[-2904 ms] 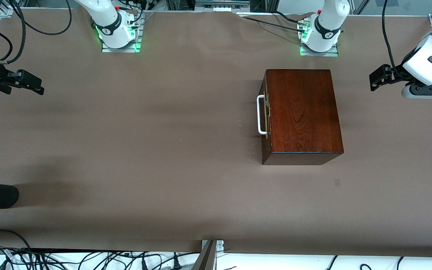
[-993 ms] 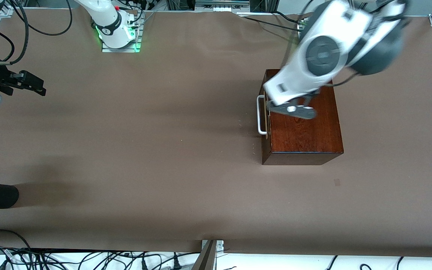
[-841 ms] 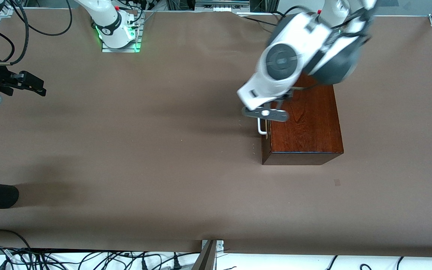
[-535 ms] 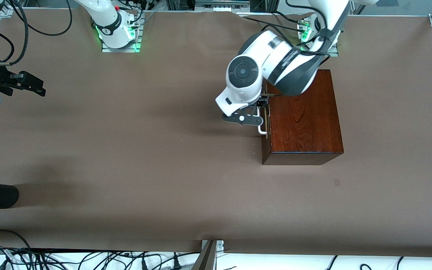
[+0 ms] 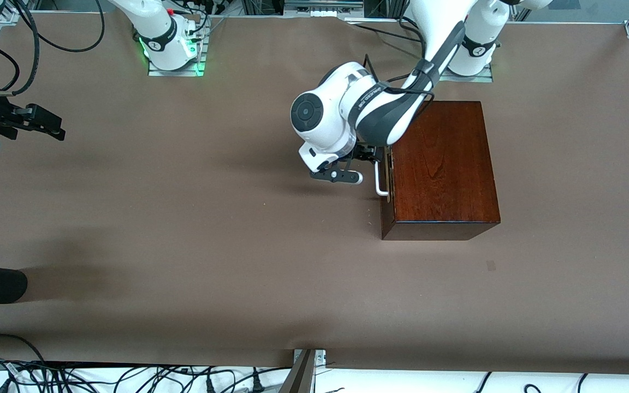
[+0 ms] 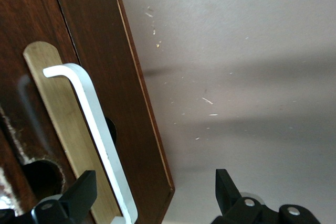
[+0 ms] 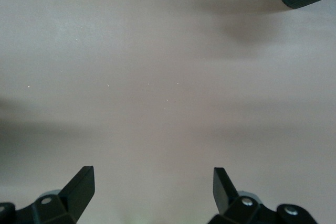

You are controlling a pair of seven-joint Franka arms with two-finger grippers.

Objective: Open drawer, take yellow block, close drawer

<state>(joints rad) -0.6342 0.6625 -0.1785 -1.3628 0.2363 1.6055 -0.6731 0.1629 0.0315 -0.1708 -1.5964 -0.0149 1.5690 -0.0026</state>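
change: I swung the left gripper (image 6: 152,198) from the table's end to the drawer (image 5: 385,180) handle (image 6: 92,129); fingers apart, nothing gripped
drawer: unopened
right gripper (image 7: 152,195): waits apart at its table end

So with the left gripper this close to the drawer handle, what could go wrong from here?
1. The left gripper is open, but in the left wrist view only one finger sits by the white bar handle; closing now may miss or clip it.
2. The wooden box stands loose on the table, so pulling the shut drawer could drag it.
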